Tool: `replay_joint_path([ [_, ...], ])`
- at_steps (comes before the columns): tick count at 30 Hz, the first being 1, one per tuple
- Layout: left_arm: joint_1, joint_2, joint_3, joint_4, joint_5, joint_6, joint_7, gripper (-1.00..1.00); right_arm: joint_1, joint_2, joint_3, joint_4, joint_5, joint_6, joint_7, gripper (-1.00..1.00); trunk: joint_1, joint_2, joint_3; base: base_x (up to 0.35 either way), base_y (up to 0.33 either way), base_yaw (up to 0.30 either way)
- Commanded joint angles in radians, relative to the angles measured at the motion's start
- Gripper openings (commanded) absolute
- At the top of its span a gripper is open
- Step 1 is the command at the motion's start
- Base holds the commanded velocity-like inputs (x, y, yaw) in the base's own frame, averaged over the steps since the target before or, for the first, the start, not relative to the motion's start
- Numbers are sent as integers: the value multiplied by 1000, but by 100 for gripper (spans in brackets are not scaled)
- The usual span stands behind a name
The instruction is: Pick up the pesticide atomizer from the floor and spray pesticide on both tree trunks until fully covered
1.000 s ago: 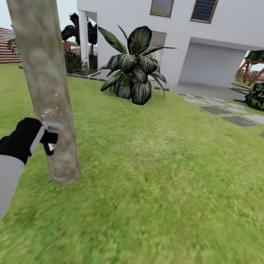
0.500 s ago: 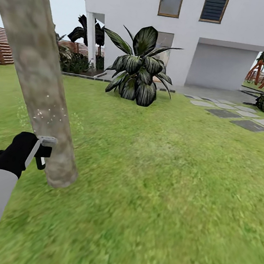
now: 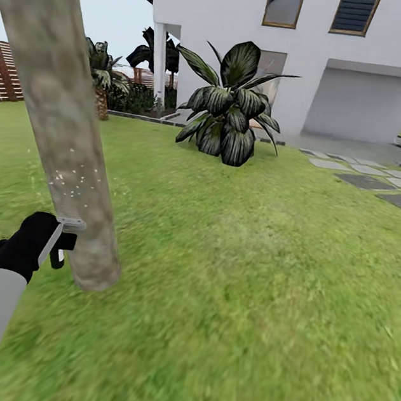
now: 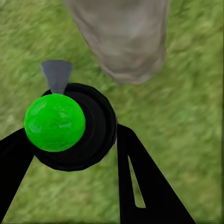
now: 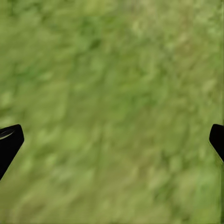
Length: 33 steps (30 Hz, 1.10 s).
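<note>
I am clamping my left tool (image 4: 77, 154) on the pesticide atomizer (image 4: 55, 122), spraying the tree trunk (image 3: 71, 162) base; nozzle is sweeping downward. Right tool (image 5: 112, 140) is hanging apart over lawn (image 3: 248, 265).

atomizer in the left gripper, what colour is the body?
Bright green round body with a black collar and grey nozzle; clearest in the left wrist view.

Bright flat daylight, faint shadows, blurry grass (image 3: 246, 284).

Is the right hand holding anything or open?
Open and empty: the right hand's two fingertips sit far apart at the wrist view's edges, with grass between them.
</note>
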Motion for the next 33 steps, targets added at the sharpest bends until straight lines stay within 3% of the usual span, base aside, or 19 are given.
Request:
replay_joint_path([
  [1,7,1,2,-1,-9,4,-4,-100,-1,0,8,0,-7,-2,-3,100,0,0,-1,211,-201,4],
  [12,19,5,8,-3,-10,2,-2,-100,0,0,8,1,-7,-3,-3,100,0,0,-1,-12,-252,171],
  [19,24,2,10,-15,-12,1,-3,-100,0,1,8,1,-6,-3,-3,100,0,0,-1,-34,-34,277],
  [22,65,-30,6,-18,-6,-1,-4,-100,-1,1,8,0,-7,-2,-2,100,0,0,-1,58,-31,138],
  [24,146,-85,4,-19,-9,-41,-1,-100,0,-1,8,0,-7,-2,-2,100,0,0,-1,206,-157,17],
  [31,184,-93,5,-20,-8,-78,2,-100,0,-2,8,1,-7,-3,-3,100,0,0,-1,237,-190,0],
  [33,184,-107,4,-20,-9,-82,2,-100,0,-2,8,1,-7,-2,-3,100,0,0,-1,242,-185,0],
])
